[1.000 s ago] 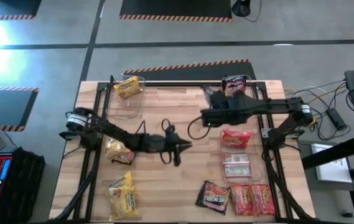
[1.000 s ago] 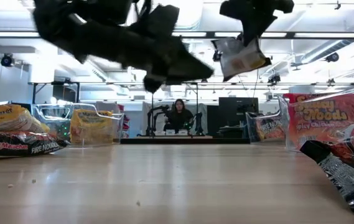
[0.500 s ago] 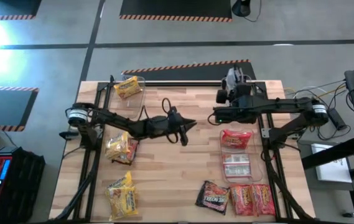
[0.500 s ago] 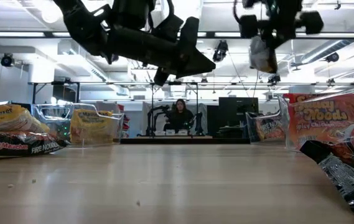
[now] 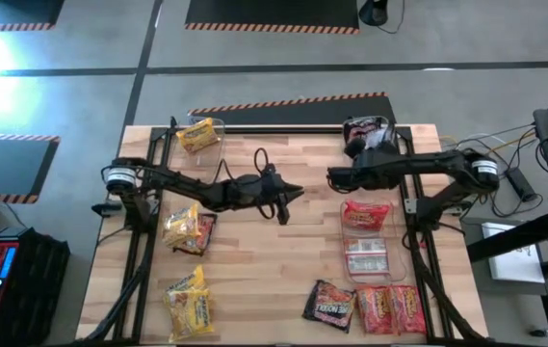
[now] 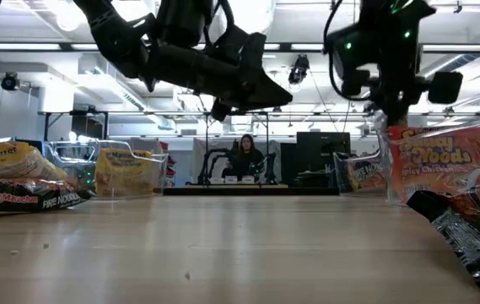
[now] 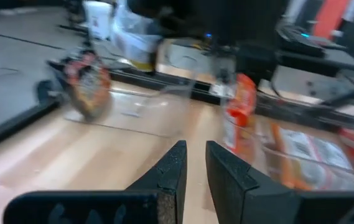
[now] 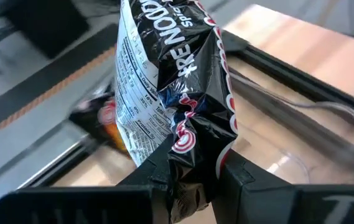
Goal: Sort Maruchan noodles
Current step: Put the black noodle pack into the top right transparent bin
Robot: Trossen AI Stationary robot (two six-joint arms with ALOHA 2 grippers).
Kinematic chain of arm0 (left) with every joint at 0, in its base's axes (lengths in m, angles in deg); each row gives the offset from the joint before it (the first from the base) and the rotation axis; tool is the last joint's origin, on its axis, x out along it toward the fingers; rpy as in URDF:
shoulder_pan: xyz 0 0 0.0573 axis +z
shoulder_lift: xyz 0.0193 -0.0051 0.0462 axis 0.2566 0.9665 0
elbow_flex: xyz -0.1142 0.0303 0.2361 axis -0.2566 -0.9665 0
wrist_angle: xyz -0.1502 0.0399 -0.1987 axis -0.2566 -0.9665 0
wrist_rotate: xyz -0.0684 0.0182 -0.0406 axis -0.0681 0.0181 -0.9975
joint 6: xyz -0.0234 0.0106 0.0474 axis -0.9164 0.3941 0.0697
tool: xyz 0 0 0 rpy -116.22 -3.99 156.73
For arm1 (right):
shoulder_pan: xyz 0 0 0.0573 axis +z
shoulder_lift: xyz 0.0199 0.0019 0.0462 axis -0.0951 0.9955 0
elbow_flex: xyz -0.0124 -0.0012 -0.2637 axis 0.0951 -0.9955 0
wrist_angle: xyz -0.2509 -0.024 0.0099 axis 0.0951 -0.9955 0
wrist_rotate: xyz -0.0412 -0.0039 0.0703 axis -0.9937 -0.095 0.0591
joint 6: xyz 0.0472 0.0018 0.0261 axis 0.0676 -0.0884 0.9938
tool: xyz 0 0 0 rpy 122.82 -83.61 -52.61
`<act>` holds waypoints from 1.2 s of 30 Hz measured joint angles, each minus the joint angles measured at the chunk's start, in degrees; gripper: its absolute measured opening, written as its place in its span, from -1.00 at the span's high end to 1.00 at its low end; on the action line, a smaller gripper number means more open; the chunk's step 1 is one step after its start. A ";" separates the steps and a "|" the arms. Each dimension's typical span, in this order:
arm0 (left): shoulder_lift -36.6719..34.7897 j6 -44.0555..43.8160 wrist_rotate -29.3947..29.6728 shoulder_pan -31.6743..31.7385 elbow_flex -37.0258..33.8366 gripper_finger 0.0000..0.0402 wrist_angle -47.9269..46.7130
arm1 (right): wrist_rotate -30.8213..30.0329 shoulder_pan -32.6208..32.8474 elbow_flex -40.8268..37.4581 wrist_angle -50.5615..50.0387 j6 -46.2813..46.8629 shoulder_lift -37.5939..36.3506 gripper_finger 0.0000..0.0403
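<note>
Yellow Maruchan packets [image 5: 186, 231] lie along the bench's [image 5: 254, 260] left side, one in a clear bin [image 5: 198, 138] at the far left corner. The left pincer [image 5: 288, 198] hangs mid-bench, fingers nearly together, holding nothing. The right pincer [image 8: 192, 168] is clenched on a dark Fire Noodle packet [image 8: 173, 81] above the far-right bin [image 5: 368, 130]. Red packets [image 5: 389, 308] fill the right side.

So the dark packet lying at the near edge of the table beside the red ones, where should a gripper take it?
The dark packet lies flat and slightly askew, its right side against the red packets. Coming from straight above and pinching its free left edge looks best, since bare table on that side leaves room for the fingers.
</note>
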 joint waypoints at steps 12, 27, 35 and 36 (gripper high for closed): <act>0.00 -3.71 -5.90 -0.55 -4.27 0.79 0.04 | 5.04 -8.10 3.65 4.00 -2.56 7.31 0.73; 0.00 -3.15 -6.01 -1.34 -16.59 0.79 17.16 | 9.57 -14.70 5.44 18.70 -12.98 18.26 0.65; -0.15 -1.13 -7.89 -1.33 -17.57 0.79 17.32 | 9.05 -15.35 5.37 19.67 -12.57 17.09 0.31; -0.15 -1.05 -8.61 -1.28 -17.54 0.79 17.31 | 8.88 -15.39 5.53 19.72 -12.69 16.71 0.27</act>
